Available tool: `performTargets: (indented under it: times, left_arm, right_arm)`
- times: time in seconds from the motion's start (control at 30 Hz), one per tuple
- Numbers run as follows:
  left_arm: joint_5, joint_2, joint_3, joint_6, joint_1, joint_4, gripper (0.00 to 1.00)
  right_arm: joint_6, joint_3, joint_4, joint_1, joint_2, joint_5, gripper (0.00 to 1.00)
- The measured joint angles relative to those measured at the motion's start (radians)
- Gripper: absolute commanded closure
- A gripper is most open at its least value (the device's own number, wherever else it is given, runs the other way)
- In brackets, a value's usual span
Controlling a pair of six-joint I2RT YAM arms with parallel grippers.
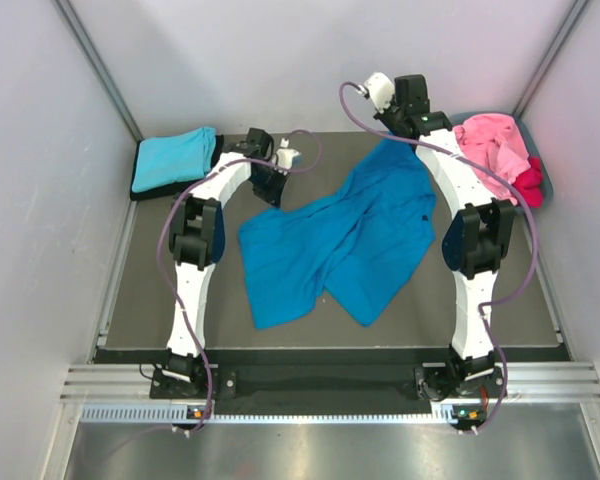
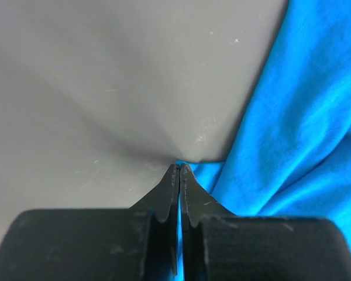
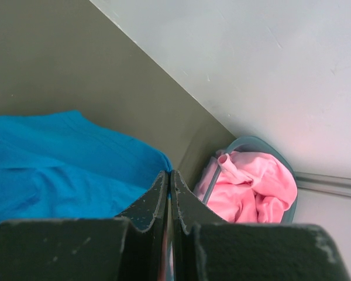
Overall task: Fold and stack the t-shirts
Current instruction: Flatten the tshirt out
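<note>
A bright blue t-shirt [image 1: 345, 240] lies spread and rumpled on the dark mat, stretched between both grippers. My left gripper [image 1: 270, 185] is shut on its left edge; blue cloth [image 2: 304, 134] shows between the jaws of the left gripper [image 2: 179, 167]. My right gripper [image 1: 400, 130] is shut on its far corner; the blue shirt [image 3: 58, 158] reaches the right gripper [image 3: 169, 174]. A turquoise t-shirt [image 1: 173, 158] lies folded at the far left. Pink t-shirts [image 1: 490, 145] and a crimson one [image 1: 530, 185] sit in the grey-blue tub [image 3: 263, 146] at the far right.
The turquoise shirt rests on a black pad [image 1: 140, 190]. White walls enclose the mat on the left, back and right. The tub stands close to the right gripper in the far right corner. A metal rail [image 1: 330, 385] runs along the near edge.
</note>
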Motion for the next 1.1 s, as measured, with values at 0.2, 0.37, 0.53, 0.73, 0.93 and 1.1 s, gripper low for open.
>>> performTargets:
  times: [0.2, 0.37, 0.53, 0.73, 0.93, 1.1]
  left_arm:
    - [-0.062, -0.134, -0.004, 0.000, -0.001, 0.062, 1.00]
    - [-0.144, -0.458, -0.082, 0.000, 0.000, 0.203, 1.00]
    - [-0.214, -0.763, -0.176, 0.000, 0.010, 0.319, 1.00]
    - [-0.274, -0.877, -0.247, -0.006, 0.059, 0.346, 1.00]
    - [-0.319, -0.893, -0.302, 0.000, 0.092, 0.341, 1.00]
    - [-0.358, -0.999, -0.335, 0.003, 0.092, 0.342, 1.00]
  right_arm:
    - [0.037, 0.000, -0.001, -0.008, -0.014, -0.002, 1.00]
    - [0.104, -0.003, -0.003, -0.034, -0.114, -0.035, 1.00]
    - [0.162, -0.068, 0.014, -0.085, -0.298, -0.055, 1.00]
    - [0.252, -0.120, 0.019, -0.159, -0.470, -0.082, 1.00]
    - [0.274, -0.174, 0.013, -0.194, -0.581, -0.154, 1.00]
    - [0.246, -0.277, -0.001, -0.193, -0.737, -0.256, 1.00]
